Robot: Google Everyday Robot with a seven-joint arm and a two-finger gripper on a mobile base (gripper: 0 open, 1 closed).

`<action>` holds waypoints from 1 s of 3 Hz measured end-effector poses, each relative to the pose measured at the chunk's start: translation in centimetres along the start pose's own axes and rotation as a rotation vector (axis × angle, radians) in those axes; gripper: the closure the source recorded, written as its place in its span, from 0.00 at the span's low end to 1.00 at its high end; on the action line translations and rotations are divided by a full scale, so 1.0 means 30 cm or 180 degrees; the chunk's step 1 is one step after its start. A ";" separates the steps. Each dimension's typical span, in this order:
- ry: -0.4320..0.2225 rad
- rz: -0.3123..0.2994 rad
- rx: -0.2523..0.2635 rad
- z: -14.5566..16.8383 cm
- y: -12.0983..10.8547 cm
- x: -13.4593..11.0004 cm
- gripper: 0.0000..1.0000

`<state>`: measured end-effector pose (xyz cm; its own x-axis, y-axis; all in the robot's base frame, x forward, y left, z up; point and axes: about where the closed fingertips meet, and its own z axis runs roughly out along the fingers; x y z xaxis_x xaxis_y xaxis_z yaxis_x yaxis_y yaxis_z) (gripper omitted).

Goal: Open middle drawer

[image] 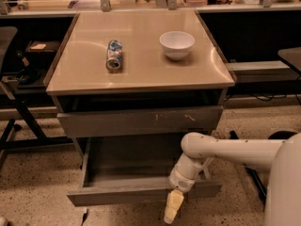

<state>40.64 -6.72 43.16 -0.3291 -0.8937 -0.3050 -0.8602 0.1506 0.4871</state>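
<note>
The middle drawer [117, 196] is a wide grey drawer low in the cabinet. It stands pulled out toward me, and its shallow grey tray interior [127, 166] shows. My gripper [172, 207] hangs at the right part of the drawer's front edge, pointing down over the plain front, at the end of my white arm [225, 149] that comes in from the right. Above it, the grey drawer front with pale scratch marks [136, 121] is slightly out.
On the beige cabinet top [141, 74] a can [114, 55] lies on its side and a white bowl [177, 44] stands upright. A chair base [19, 121] is at the left, and a dark seat [291, 55] at the right. The floor is speckled.
</note>
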 end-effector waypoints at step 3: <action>-0.0114 0.0051 -0.0222 -0.011 0.242 0.027 0.00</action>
<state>34.27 -6.48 46.72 -0.3573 -0.8755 -0.3252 -0.8260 0.1337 0.5476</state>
